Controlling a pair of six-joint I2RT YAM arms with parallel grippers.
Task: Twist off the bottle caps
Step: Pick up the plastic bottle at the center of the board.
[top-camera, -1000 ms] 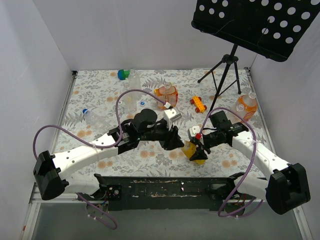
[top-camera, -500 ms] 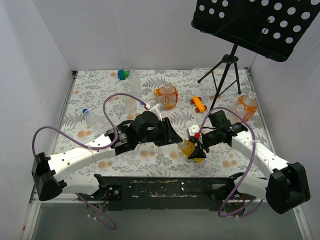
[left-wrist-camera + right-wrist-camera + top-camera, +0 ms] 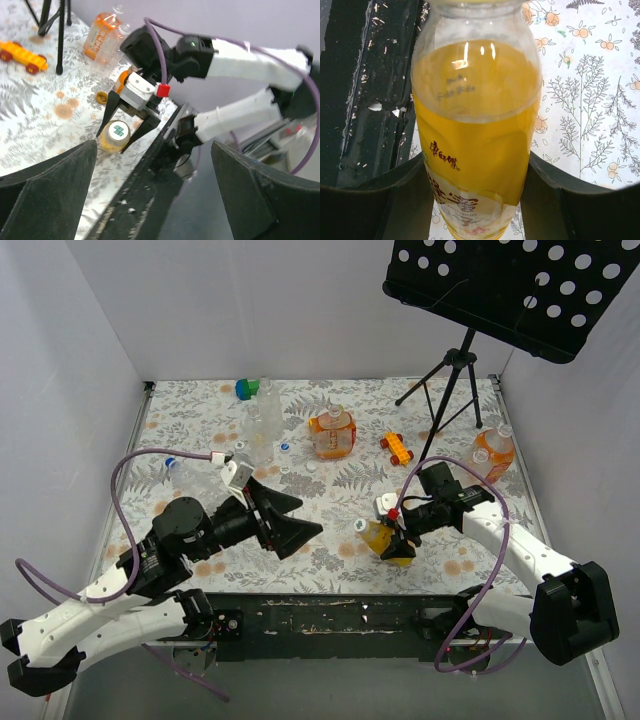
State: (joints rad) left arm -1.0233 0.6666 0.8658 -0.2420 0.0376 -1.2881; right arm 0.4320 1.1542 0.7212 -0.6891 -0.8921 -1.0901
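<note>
Near the tabletop's [image 3: 340,485] near edge, right of centre, the right gripper [image 3: 392,542] pinches a bottle of yellow liquid [image 3: 477,135] between its 2 jaws. The bottle is tilted, with its white cap [image 3: 119,131] on and facing left. Left of centre along the same edge, the left gripper [image 3: 297,518] hangs with jaws spread wide. Further back, 1 orange bottle [image 3: 332,432] stands mid-table and another orange bottle [image 3: 493,452] stands at the right edge, with an orange toy car [image 3: 396,447] between them. Clear bottles [image 3: 262,425] cluster toward the far-left corner.

Red characters 康師傅 are printed on the yellow bottle [image 3: 476,130].
</note>
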